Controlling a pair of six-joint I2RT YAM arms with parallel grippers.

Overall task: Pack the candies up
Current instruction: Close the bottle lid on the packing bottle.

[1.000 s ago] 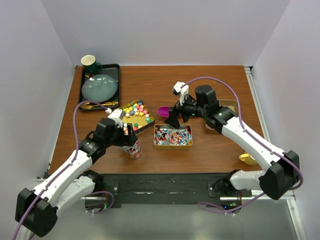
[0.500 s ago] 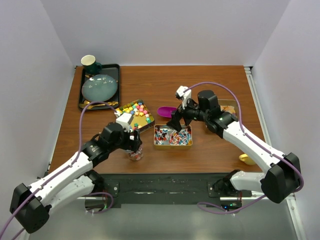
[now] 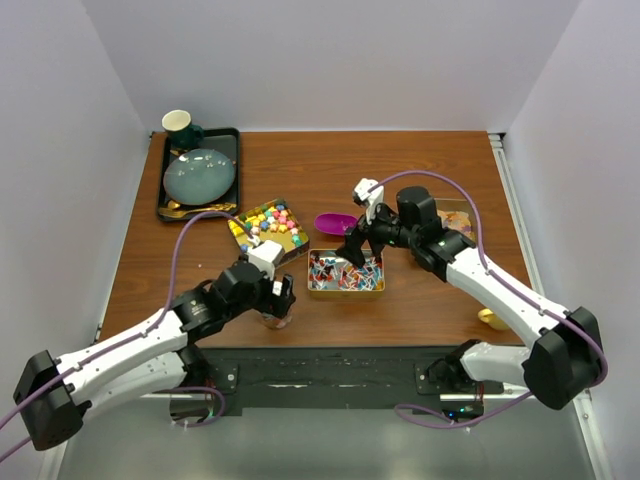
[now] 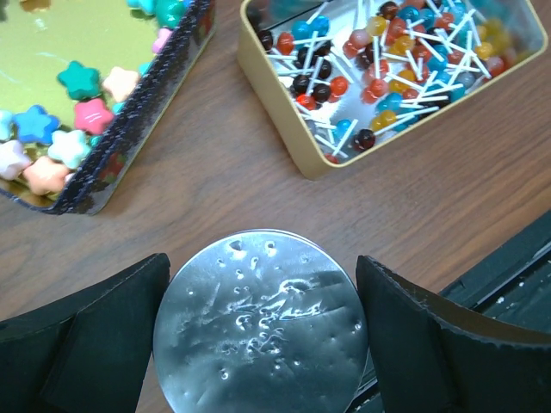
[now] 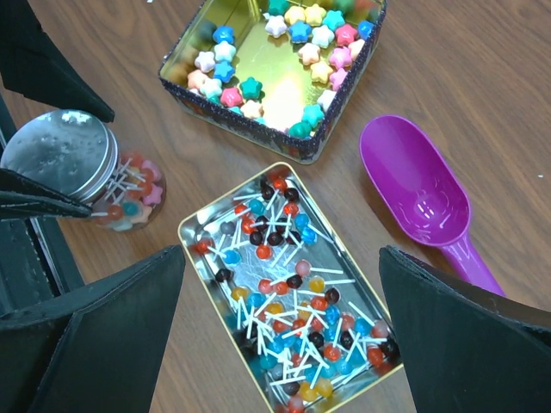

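The left hand (image 4: 263,292) is clamped on a silver-lidded jar (image 4: 263,344) at the bench's (image 5: 482,103) near edge, with lollipops (image 5: 129,194) showing through the glass. The right hand (image 5: 282,258) hovers, fingers wide apart, above a gold tin (image 5: 185,228) full of more lollipops. Star candies (image 5: 258,86) lie in a square tin (image 5: 232,129) just beyond, and a purple scoop (image 5: 413,194) lies beside it.
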